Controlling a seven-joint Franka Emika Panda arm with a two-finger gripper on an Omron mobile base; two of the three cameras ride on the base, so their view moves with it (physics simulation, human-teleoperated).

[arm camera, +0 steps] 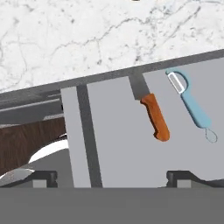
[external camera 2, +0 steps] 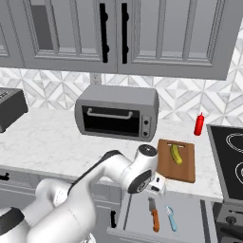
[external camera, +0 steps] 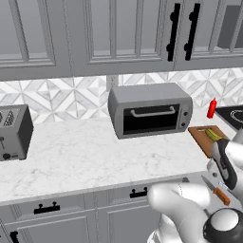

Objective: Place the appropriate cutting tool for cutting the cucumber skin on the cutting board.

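Pincer [arm camera: 109, 175] spread wide, hovering above open drawer [arm camera: 127, 144].

The open drawer [external camera 2: 190, 209] lay unobstructed from above, with bare floor between the knife [arm camera: 155, 116] and the peeler [arm camera: 192, 105]. On the bench [external camera: 95, 152], the toaster oven [external camera 2: 116, 114] crowded the cutting board's [external camera 2: 182, 171] left; the cucumber [external camera 2: 176, 154] took its far end.

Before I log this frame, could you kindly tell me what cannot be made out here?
- Orange-handled knife: hand view, blade partly under the white marble counter's edge.
- Flat brown wooden cutting board: left base view, near corner behind the arm.
- Silver toaster: right base view, cut by the left edge.
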